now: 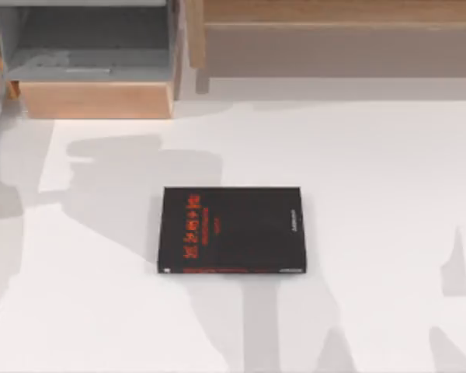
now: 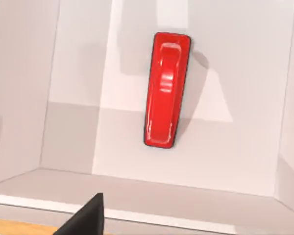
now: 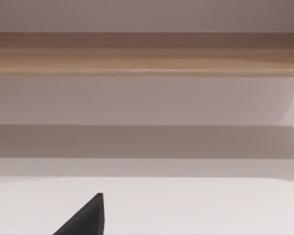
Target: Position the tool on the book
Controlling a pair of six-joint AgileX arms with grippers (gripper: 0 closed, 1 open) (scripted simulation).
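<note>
In the upper left of the top view we see an open drawer (image 1: pixel 93 58). Our left pincer (image 2: pixel 83 218) looks down on the red tool (image 2: pixel 166 90) lying inside it. The black book (image 1: pixel 231 230) lies flat mid-counter (image 1: pixel 388 194); its red writing is too small to read.

The tool (image 2: pixel 166 88) looks like moulded plastic, bright red and very glossy with pale highlights along its raised middle, and it lies on the smooth, matt pale floor of the drawer (image 2: pixel 137 147), whose front edge shows light wood grain. The book (image 1: pixel 231 230), near the middle of the top view, has a smooth black cover with a faint sheen and flat red print, resting on the matt white table (image 1: pixel 373 194). At 12 o'clock and 11 o'clock in that view the cabinet (image 1: pixel 334 31) shows a satin, light wood-grain finish with plain matt grey inner panels.
</note>
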